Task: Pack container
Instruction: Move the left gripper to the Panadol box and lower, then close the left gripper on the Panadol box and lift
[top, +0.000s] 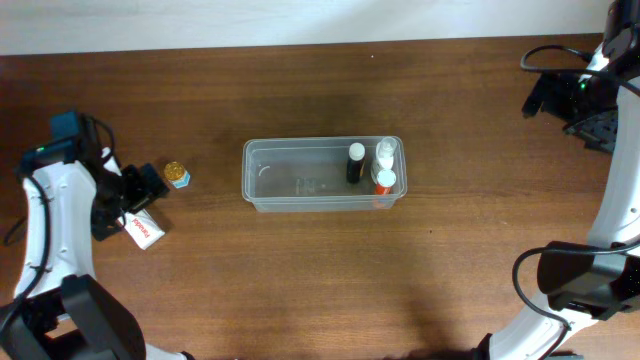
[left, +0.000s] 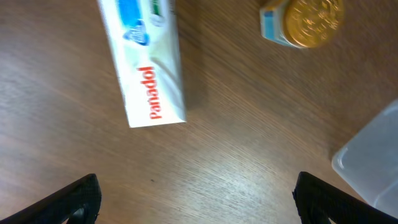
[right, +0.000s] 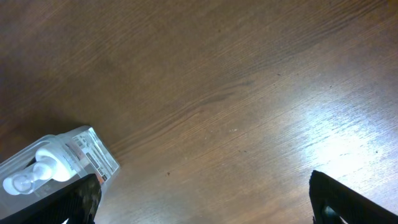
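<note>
Wooden worktop (top: 320, 280); container (top: 300, 142) centre, bottles (top: 356, 163) at right end. Left hand (left: 199, 199) wide open, empty, beside medicine box (left: 149, 68), likely lining up pick. Right hand (right: 205, 199) open, empty, aside.

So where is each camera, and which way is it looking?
Overhead: above the table, looking straight down at the tub; left arm and right arm show at the sides.
Left wrist: on the left arm, looking down at the box, jar and a tub corner; left gripper tips show, open.
Right wrist: on the right arm, looking down at table and the tub end holding a bottle; right gripper tips show, open.
Shared: all three see the tub.
</note>
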